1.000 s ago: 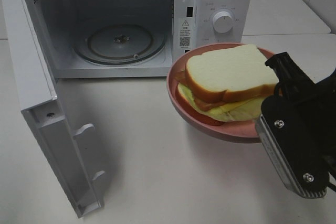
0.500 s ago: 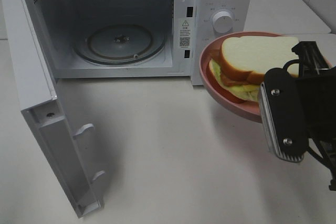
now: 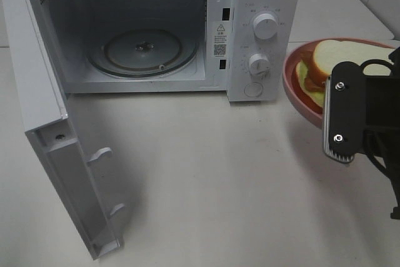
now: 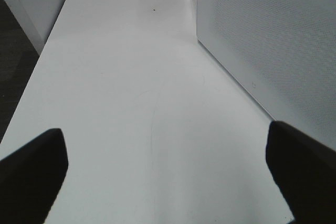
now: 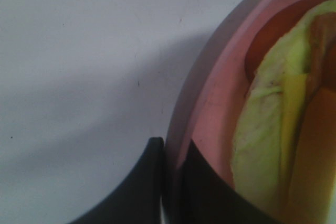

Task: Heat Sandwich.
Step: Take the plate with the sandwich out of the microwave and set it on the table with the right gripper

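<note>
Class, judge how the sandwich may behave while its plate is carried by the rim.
The sandwich lies loose on the pink plate, so tilting could slide it. Its stacked layers may shift apart. The thick bread looks soft and probably light.

Right gripper [image 5: 170, 182] clamped on pink plate [image 5: 210, 103] rim, sandwich [image 5: 283, 129] on it, white table [image 5: 79, 51] beneath

High frontal overview of microwave [image 3: 156, 29]; wrist views close above table [image 4: 147, 103].
</note>
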Motion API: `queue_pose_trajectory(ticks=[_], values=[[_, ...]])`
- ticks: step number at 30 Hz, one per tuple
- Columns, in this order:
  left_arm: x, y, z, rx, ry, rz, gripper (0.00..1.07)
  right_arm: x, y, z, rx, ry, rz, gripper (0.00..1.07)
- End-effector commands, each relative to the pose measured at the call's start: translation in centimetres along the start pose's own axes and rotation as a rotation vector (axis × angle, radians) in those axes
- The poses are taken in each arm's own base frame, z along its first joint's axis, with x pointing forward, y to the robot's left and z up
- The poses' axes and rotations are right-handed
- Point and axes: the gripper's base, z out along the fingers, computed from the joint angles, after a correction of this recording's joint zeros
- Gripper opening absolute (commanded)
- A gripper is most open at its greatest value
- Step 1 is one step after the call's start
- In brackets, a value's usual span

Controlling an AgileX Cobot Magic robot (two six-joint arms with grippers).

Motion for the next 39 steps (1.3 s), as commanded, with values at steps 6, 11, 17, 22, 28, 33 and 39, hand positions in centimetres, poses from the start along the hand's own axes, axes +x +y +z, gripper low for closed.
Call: queue_pose_trajectory(ticks=[6, 11, 17, 22, 28, 33, 39], values=[[0.1, 0.0, -0.2, -0.005, -0.028, -0.005, 0.98, 0.8, -0.3, -0.3, 0.042, 0.072, 0.105, 0.00], [0.1, 0.0, -0.2, -0.005, -0.028, -0.005, 0.98, 1.1, -0.2, -0.4, 0.038, 0.104, 0.180, 0.00], [0.1, 0.0, -0.2, -0.005, -0.028, -0.005, 0.98, 1.6, -0.3, -0.5, 0.067, 0.159, 0.306, 0.00], [0.1, 0.0, -0.2, -0.005, -0.028, -0.005, 0.98, 1.9, -0.4, -0.4, 0.080, 0.186, 0.368, 0.00], [0.1, 0.0, -0.2, -0.005, -0.028, -0.005, 0.98, 1.8, -0.6, -0.1, 0.096, 0.211, 0.397, 0.00], [0.1, 0.0, -0.2, -0.005, -0.028, -0.005, 0.98, 1.0, -1.3, 0.5, 0.125, 0.229, 0.430, 0.00], [0.1, 0.0, -0.2, -0.005, -0.028, -0.005, 0.98, -0.8, -2.4, 2.1, 0.126, 0.264, 0.465, 0.00]])
